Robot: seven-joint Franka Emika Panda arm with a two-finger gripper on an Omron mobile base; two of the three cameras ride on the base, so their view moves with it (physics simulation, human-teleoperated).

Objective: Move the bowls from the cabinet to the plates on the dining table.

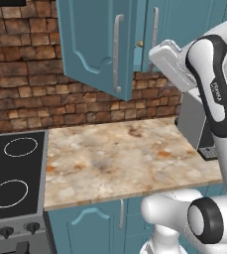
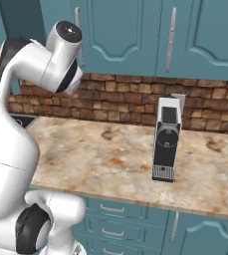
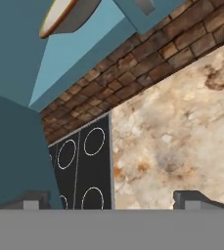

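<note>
Bowl (image 3: 67,17) with the brown rim is sitting up on the shelf inside the cabinet (image 1: 97,42), whose door is hanging open over the counter (image 1: 125,158). Below it, the gripper (image 3: 111,200) is waiting with its jaws wide apart and holding nothing. I am thinking the danger is that open door: the arm is standing close to it, and a careless rise could hit its edge, or push the bowl off the shelf onto the counter.
</note>
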